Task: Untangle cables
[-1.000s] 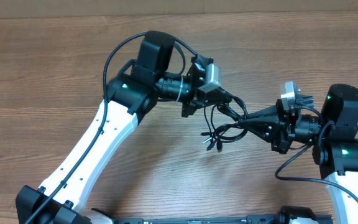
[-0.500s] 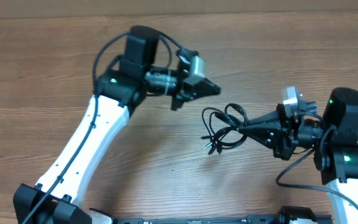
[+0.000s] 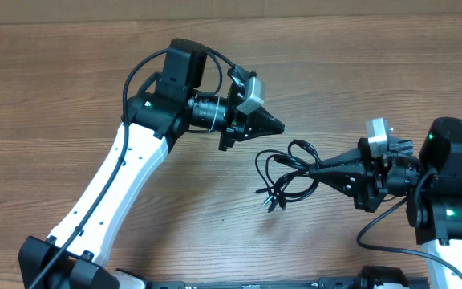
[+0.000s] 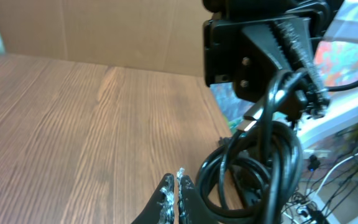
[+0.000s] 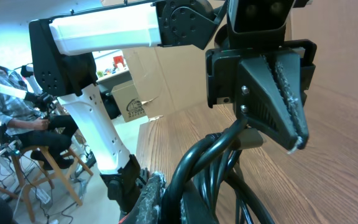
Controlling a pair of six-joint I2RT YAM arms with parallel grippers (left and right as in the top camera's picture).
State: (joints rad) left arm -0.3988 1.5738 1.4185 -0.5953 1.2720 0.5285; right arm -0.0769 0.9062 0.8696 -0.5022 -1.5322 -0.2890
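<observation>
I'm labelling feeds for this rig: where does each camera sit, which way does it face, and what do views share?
Overhead: above the table, looking down; both arms, left gripper and right gripper show.
Left wrist: on the left arm, facing the right gripper clamping the cable bundle; own shut fingers below.
Right wrist: faces the left gripper; own fingers low, gripping the bundle.
Shared: the cable bundle, in all three.

The bench [image 3: 54,96] looks like brown wood with a clear grain, smooth and matt. The cables [image 3: 291,172] have a black sheath, smooth and slightly glossy. The left gripper [image 3: 275,124] is matt black plastic; its pads [image 5: 289,93] are rough and finely ridged. The arm shells [image 3: 111,185] are smooth white plastic with a light sheen.
</observation>
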